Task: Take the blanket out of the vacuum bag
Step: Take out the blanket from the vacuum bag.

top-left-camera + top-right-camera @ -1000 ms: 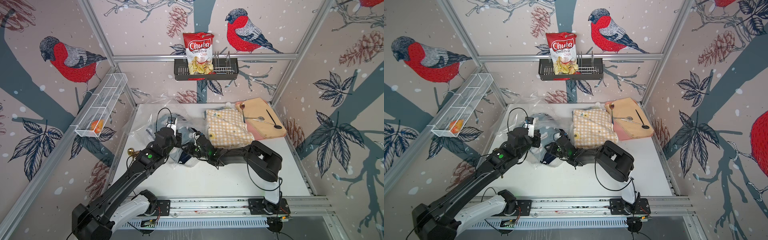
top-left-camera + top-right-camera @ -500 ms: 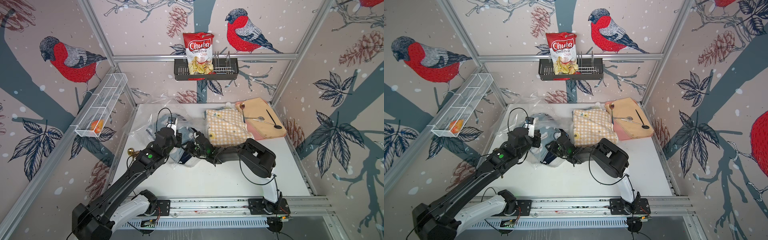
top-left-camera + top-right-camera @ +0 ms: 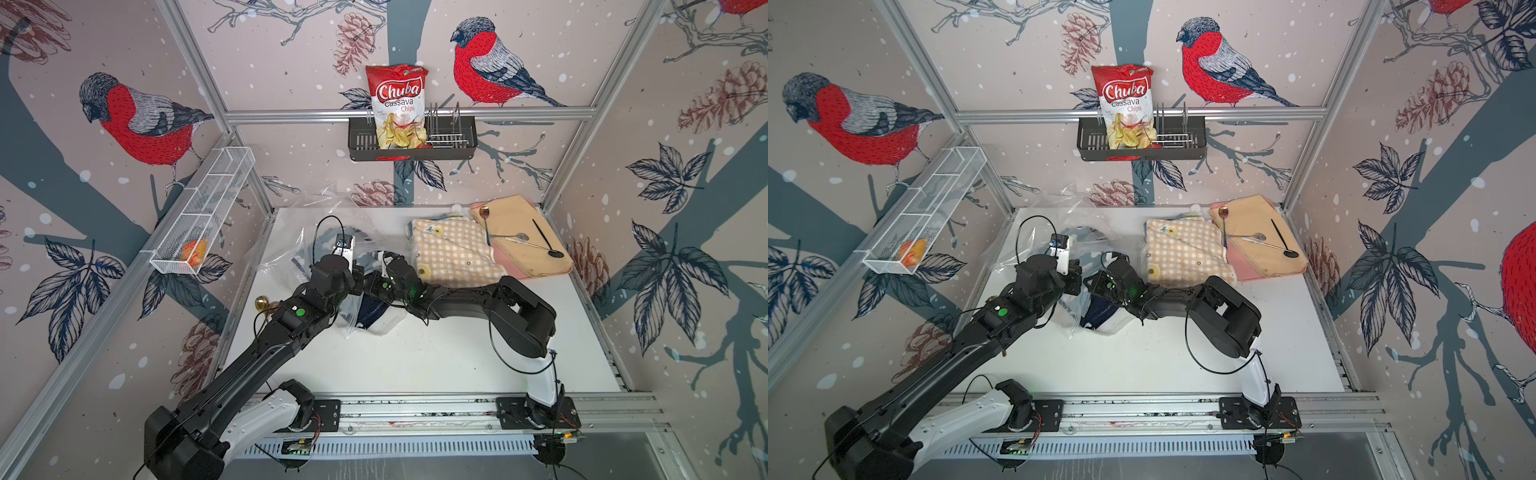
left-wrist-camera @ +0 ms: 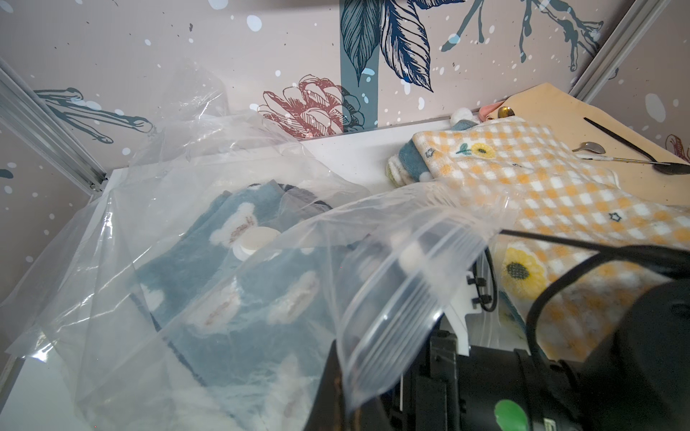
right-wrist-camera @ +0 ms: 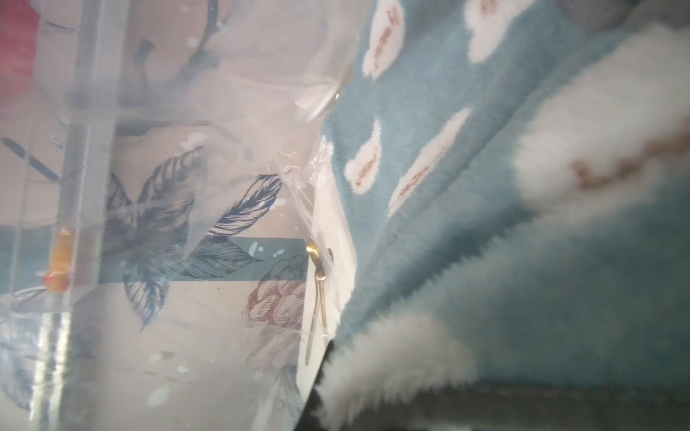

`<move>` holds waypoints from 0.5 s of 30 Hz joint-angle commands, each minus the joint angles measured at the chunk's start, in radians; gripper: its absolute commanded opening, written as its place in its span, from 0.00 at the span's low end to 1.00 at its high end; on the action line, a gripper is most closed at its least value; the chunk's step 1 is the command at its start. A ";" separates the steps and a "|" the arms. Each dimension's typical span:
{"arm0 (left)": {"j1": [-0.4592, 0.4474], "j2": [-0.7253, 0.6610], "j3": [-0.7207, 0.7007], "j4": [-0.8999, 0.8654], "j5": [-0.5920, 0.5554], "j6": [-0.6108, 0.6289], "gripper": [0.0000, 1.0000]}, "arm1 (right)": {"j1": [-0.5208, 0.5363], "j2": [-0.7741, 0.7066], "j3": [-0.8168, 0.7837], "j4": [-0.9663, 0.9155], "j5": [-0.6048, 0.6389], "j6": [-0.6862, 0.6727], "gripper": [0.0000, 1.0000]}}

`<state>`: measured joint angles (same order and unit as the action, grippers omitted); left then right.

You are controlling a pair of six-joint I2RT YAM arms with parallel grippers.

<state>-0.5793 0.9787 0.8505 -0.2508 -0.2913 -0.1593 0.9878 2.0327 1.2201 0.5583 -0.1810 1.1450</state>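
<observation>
Change: slight shift of the right elbow (image 3: 524, 320); right gripper slightly higher, left wrist still.
Left gripper (image 3: 360, 279): clamped shut on the vacuum bag (image 4: 168, 179) at its ribbed zip lip (image 4: 403, 298).
Right gripper (image 3: 373, 286): pushed into the bag mouth against fleece; closure unreadable.
Blue cloud-print blanket (image 4: 231, 298): inside the bag, just beside the yellow checked towel (image 4: 541, 186).
Pull line: probably towards the towel, away from the held lip; right arm nearer.

"Chuba Cassava Chips" on chip bag (image 3: 397, 104)

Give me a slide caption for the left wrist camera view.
Blue fleece blanket inside the clear vacuum bag, round white valve cap over it, zip mouth lifted in the foreground.
</observation>
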 commanded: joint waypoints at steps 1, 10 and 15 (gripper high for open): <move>-0.002 -0.002 0.005 0.032 -0.004 -0.002 0.06 | 0.001 -0.005 0.009 -0.009 0.007 -0.027 0.12; -0.002 -0.002 0.005 0.032 -0.002 -0.001 0.06 | -0.008 0.004 -0.053 0.006 0.011 -0.004 0.26; -0.002 0.000 0.005 0.032 -0.002 0.000 0.05 | -0.012 0.008 -0.092 0.017 -0.009 0.017 0.45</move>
<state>-0.5800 0.9787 0.8505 -0.2508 -0.2909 -0.1589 0.9752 2.0369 1.1431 0.5499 -0.1814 1.1503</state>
